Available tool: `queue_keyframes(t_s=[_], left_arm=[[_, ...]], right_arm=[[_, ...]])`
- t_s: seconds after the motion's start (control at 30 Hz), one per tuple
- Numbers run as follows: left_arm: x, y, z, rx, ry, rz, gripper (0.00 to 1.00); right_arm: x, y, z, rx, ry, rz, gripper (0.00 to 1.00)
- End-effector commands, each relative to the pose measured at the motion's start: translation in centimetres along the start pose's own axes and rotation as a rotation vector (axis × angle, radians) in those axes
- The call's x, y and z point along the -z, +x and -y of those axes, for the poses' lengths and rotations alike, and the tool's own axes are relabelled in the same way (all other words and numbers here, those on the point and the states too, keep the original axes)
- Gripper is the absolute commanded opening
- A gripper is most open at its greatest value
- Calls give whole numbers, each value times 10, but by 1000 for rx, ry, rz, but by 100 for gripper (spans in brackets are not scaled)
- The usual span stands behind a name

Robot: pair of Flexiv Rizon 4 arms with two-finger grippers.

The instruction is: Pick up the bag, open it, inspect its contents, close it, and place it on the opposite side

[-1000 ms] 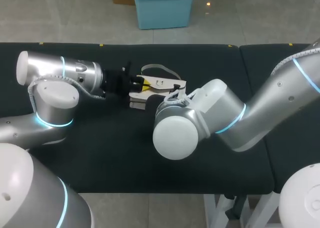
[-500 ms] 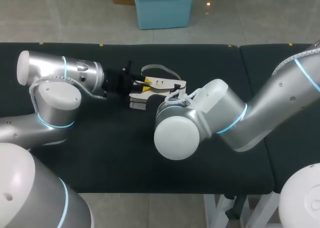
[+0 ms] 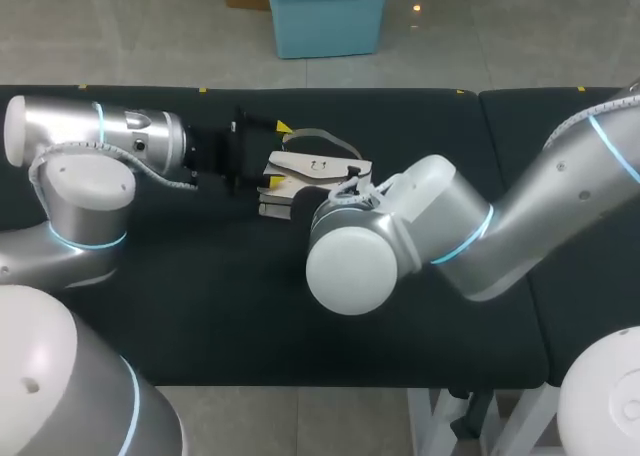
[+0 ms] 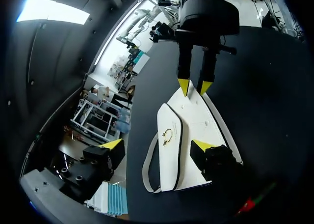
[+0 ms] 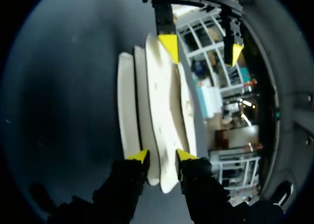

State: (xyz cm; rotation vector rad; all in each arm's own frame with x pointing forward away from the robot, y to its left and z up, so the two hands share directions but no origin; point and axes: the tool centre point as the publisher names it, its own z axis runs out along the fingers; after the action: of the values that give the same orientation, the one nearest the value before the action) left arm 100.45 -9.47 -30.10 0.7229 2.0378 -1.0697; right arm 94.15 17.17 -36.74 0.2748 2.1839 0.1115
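Note:
A white bag [image 3: 315,164] with a metal clasp and a pale strap lies flat on the black table, back of centre. My left gripper [image 3: 275,156] is at its left end, wide open, with the bag's end [image 4: 169,145] between its fingers [image 4: 202,145] and not gripped. My right gripper [image 5: 160,155] is at the opposite end, its fingers slightly apart and astride the edges of the bag's layers [image 5: 164,101]. In the left wrist view the right gripper [image 4: 194,86] points down onto the bag's far corner. In the head view my right arm [image 3: 400,226] hides that gripper.
The black padded table [image 3: 200,316] runs wide on both sides of the bag. A seam [image 3: 480,111] divides it from a second black table on the right. My right arm's bulky elbow [image 3: 350,261] hangs over the middle, in front of the bag.
My left gripper has opened wide, let go of the bag and risen a little. My right gripper's fingers have parted a little. The bag lies a bit flatter.

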Motion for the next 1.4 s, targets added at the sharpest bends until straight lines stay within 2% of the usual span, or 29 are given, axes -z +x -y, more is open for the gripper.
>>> queue_keyframes(t_s=[0.03,0.13,0.27,0.67,0.97,1.13,1.23,1.27,1.4], left_arm=[[21,-6,11,12,-8,-12,100],[28,-12,14,74,-2,-39,100],[34,-17,13,134,-43,-98,100],[51,-21,10,283,-137,-333,100],[64,-18,12,405,-131,-555,100],[79,-24,8,574,-115,-540,100],[84,-24,3,697,-151,-480,100],[86,-24,3,687,-185,-462,100],[86,-24,3,687,-185,-462,100]], right_arm=[[10,-8,2,-5,-14,-15,100],[18,-15,3,-15,-26,-35,100],[26,-23,3,-11,-19,-74,100],[30,-46,8,2,26,-350,100],[30,-64,14,-18,47,-551,100],[31,-75,25,-164,74,-608,100],[29,-76,34,-295,121,-633,100],[29,-76,37,-311,182,-602,100],[29,-76,37,-311,182,-602,100]])
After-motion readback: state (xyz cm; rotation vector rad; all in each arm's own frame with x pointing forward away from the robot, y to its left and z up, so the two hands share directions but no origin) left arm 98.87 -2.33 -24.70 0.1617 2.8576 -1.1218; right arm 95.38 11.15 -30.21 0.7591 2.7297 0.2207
